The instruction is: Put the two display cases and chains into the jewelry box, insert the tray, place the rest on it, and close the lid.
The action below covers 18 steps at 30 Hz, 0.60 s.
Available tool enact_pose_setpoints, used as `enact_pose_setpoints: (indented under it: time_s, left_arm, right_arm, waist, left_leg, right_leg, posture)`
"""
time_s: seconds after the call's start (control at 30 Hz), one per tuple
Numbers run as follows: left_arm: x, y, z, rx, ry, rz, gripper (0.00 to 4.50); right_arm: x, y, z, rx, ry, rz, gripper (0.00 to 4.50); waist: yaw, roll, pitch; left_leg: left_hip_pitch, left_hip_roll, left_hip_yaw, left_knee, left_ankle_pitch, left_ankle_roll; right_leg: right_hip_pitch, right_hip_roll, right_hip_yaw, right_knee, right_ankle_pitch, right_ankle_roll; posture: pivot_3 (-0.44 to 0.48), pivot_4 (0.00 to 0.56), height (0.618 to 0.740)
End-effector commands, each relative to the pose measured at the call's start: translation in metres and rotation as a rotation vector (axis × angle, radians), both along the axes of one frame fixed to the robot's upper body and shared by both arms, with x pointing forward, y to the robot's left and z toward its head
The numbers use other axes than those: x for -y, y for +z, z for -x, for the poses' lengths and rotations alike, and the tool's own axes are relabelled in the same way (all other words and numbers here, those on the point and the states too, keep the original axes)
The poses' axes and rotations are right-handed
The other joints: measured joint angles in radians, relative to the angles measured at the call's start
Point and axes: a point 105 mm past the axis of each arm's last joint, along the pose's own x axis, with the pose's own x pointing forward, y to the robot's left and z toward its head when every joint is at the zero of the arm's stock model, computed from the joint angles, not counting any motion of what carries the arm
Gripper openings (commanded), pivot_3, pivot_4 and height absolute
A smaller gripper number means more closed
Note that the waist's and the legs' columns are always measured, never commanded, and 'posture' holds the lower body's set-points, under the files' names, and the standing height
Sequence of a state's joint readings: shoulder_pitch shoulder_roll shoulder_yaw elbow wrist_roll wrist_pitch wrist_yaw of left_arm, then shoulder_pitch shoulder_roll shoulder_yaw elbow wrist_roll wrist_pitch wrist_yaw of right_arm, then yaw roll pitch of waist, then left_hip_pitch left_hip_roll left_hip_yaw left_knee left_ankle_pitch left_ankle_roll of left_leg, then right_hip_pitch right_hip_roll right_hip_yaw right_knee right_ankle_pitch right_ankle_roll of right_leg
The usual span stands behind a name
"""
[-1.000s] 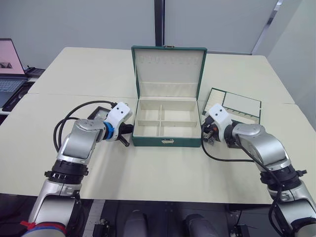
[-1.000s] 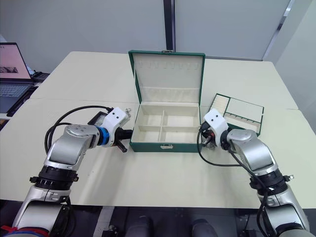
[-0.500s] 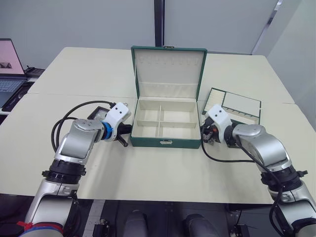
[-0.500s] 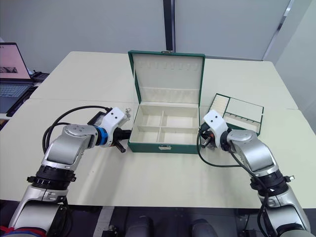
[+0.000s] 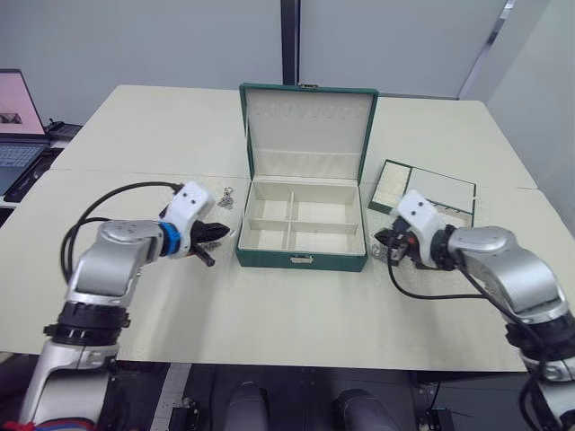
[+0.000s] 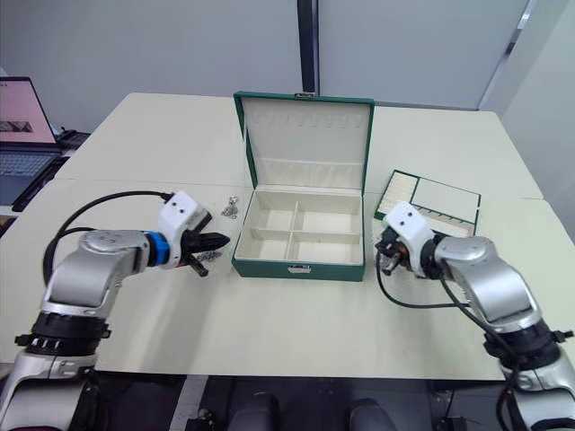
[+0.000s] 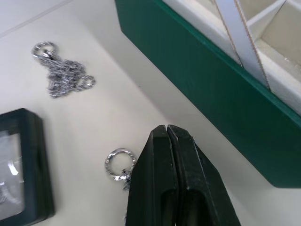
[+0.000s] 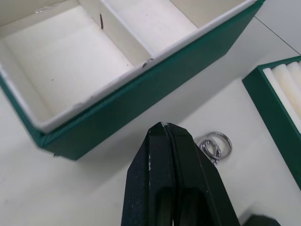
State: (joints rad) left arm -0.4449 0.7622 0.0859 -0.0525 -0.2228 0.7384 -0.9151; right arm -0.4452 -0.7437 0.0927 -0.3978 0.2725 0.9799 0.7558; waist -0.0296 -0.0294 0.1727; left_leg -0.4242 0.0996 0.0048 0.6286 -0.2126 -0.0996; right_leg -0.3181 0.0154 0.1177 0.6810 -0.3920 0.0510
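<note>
Flanking jewelry box (image 5: 303, 235), left pincer (image 7: 167, 129) closed, right pincer (image 8: 163, 126) closed

The jewelry box (image 5: 302, 260) is dark green outside with cream lining and cream dividers, and a small silver clasp (image 5: 305, 259) on its front. Its lid (image 5: 306, 130) is cream inside with a green edge. The tray (image 5: 425, 190) has a green rim and cream ribbing. The chains (image 7: 62, 78) are silver. The display case (image 7: 21, 169) has a black frame and a pale window. Both claws, left (image 7: 167, 129) and right (image 8: 164, 127), are black. The desk (image 5: 296, 314) is pale cream.
</note>
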Motion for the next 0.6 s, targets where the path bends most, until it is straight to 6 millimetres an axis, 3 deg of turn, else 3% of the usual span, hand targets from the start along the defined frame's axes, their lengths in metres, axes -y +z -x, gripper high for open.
enact_pose_setpoints:
  time_s: [0.03,0.17,0.33,0.47,0.6]
  left_arm:
    - [0.005,0.046,0.035,0.167,-0.156,0.077,0.00]
    - [0.001,0.062,0.073,0.191,-0.181,0.197,0.00]
    - [-0.006,0.042,0.111,0.121,-0.180,0.112,0.00]
    - [-0.011,0.021,0.133,0.054,-0.209,0.043,0.00]
    - [-0.007,0.014,0.133,0.064,-0.232,0.027,0.00]
  right_arm:
    - [-0.009,0.022,0.037,0.005,0.143,-0.069,0.02]
    - [-0.012,0.013,0.079,-0.106,0.229,-0.108,0.02]
    - [-0.017,-0.002,0.118,-0.193,0.259,-0.154,0.02]
    - [-0.017,-0.010,0.131,-0.241,0.255,-0.188,0.02]
    - [-0.014,-0.020,0.134,-0.257,0.259,-0.174,0.02]
  waist:
    - [0.000,0.000,0.000]
    - [0.002,0.000,0.000]
    - [0.000,0.000,0.000]
    - [-0.002,-0.001,0.000]
    - [0.001,-0.002,-0.001]
  left_leg:
    - [0.000,0.000,0.000,0.000,0.000,0.000]
    - [0.000,0.000,0.000,0.000,0.000,0.000]
    - [0.004,0.000,-0.001,0.000,-0.002,0.003]
    - [0.008,0.000,-0.001,-0.001,-0.002,0.004]
    - [0.008,-0.001,-0.001,-0.001,-0.003,0.004]
  right_leg:
    - [0.000,0.000,0.000,0.000,0.000,0.000]
    - [0.001,0.000,-0.001,0.000,0.000,0.000]
    - [0.005,0.000,0.000,-0.001,0.000,0.000]
    - [0.007,0.000,0.001,-0.001,0.000,0.000]
    - [0.004,-0.001,0.001,-0.002,0.000,0.000]
  posture:
    - [0.000,0.150,0.740]
    - [0.000,0.150,0.740]
    - [0.000,0.150,0.740]
    - [0.000,0.150,0.740]
    - [0.000,0.150,0.740]
